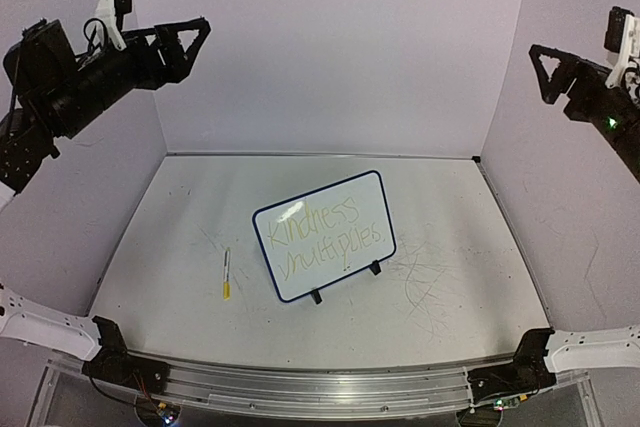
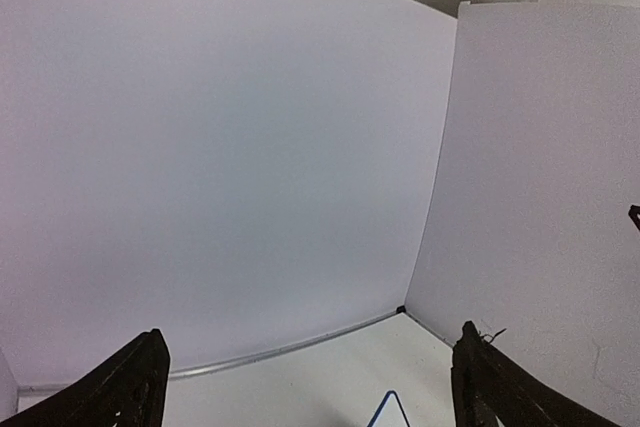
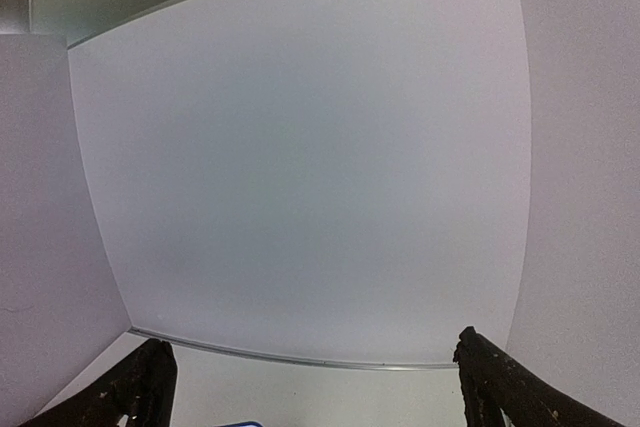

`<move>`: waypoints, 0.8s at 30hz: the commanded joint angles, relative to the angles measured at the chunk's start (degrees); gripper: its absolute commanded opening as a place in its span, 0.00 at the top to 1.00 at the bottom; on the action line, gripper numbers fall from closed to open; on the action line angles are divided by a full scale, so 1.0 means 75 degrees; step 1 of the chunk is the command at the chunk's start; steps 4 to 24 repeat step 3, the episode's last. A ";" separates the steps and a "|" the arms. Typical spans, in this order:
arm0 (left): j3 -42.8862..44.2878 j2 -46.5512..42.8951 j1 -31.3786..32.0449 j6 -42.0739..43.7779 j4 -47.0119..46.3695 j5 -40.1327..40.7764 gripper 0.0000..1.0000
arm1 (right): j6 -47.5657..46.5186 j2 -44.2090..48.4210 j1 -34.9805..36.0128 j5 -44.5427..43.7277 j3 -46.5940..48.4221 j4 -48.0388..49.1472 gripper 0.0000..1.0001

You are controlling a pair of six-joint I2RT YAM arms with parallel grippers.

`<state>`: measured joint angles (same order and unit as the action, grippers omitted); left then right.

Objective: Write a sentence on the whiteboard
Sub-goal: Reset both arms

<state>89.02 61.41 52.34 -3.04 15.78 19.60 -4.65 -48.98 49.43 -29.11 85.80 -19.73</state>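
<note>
Two arms hang high and well apart. At left, the left gripper point(image 1: 192, 39) is spread wide, holding nothing. A yellow marker point(image 1: 226, 275) lies on the table point(image 1: 450, 247), near the whiteboard point(image 1: 300, 282). That stands mid-table bearing the sentence point(image 1: 322, 237), seemingly "Kindness multiplies", though it is faint. The right gripper point(image 1: 548, 62) is likewise splayed and empty. Writing looks finished; next calls only for parking both arms clear.

1. The left gripper point(image 2: 310, 342) shows as two dark fingers point(image 2: 125, 387) in the lower left and lower right corners, spread wide apart.
2. A pale back wall point(image 2: 220, 147) fills most of the frame, and a side wall point(image 2: 545, 167) stands at the right.
3. A strip of white table point(image 2: 290, 387) runs along the bottom centre.
4. The whiteboard point(image 2: 392, 413) shows only a blue-edged corner at the bottom edge.
</note>
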 commanded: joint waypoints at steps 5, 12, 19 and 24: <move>0.0037 0.0001 -0.0015 0.1180 -0.1151 -0.0623 0.01 | 0.0061 0.0070 0.0011 -0.0607 -0.0316 0.0457 0.02; 0.0037 0.0001 -0.0015 0.1180 -0.1151 -0.0623 0.01 | 0.0061 0.0070 0.0011 -0.0607 -0.0316 0.0457 0.02; 0.0037 0.0001 -0.0015 0.1180 -0.1151 -0.0623 0.01 | 0.0061 0.0070 0.0011 -0.0607 -0.0316 0.0457 0.02; 0.0037 0.0001 -0.0015 0.1180 -0.1151 -0.0623 0.01 | 0.0061 0.0070 0.0011 -0.0607 -0.0316 0.0457 0.02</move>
